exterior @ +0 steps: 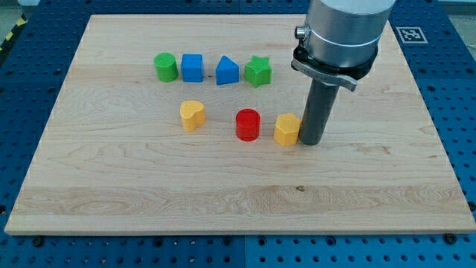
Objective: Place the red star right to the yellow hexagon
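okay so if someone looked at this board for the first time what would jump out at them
Probably the big grey arm coming down from the view's top right, with my tip right beside the yellow hexagon, on its right. Next, a row of green and blue blocks near the view's top, ending in a green star.

green cylinder (165,67): bright green
blue cube (193,68): blue
blue triangular block (227,71): blue
green star (258,71): green
yellow heart (192,115): yellow
red cylinder (248,124): red
yellow hexagon (286,129): orange-yellow
worktop (111,179): pale wood, fine grain lines
rod (318,108): dark grey
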